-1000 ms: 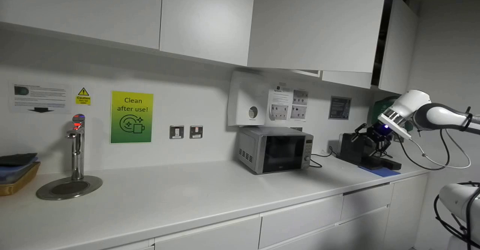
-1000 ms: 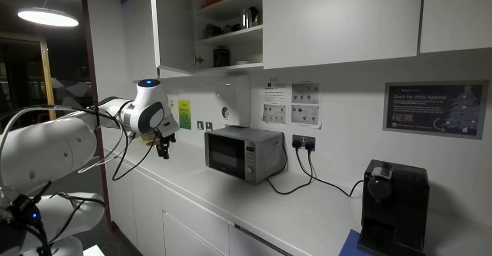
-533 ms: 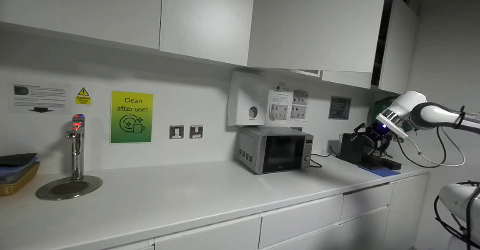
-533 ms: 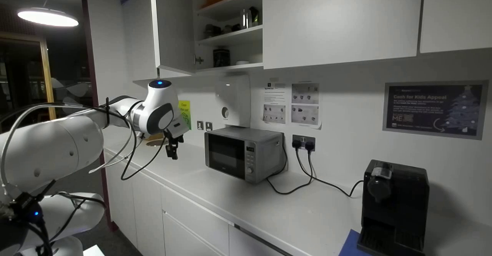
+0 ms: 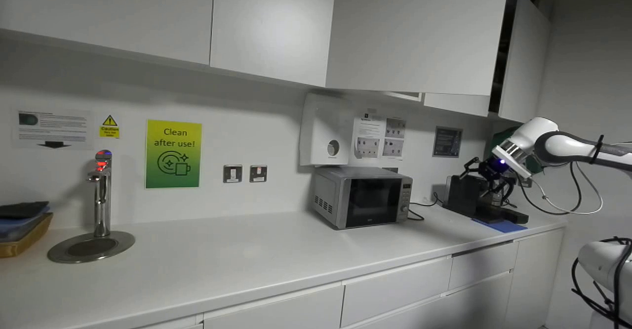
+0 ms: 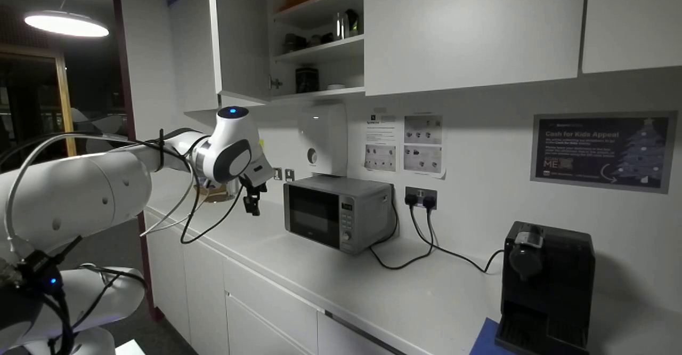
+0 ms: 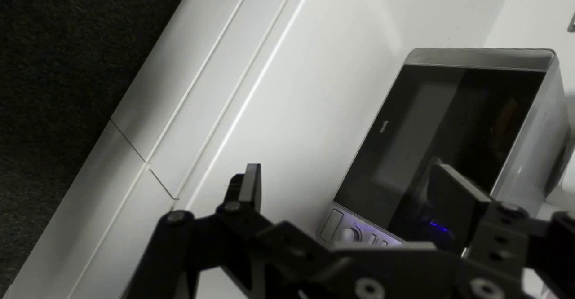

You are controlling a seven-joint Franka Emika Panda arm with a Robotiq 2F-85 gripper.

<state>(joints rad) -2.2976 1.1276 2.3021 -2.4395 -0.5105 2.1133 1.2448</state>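
White worktop (image 7: 310,110) shows behind parted jaws partly hiding the microwave (image 7: 431,128) and its controls (image 7: 351,233)

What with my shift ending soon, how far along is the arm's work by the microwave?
Done, it seems: the pincer is open, with the microwave before it in the wrist view. In hand: the approach, as both exterior views show the pincer nearer the microwave than a second ago. Left, probably: making contact, since in an exterior view a gap parts the pincer from the shut door, and the fingers hold nothing.
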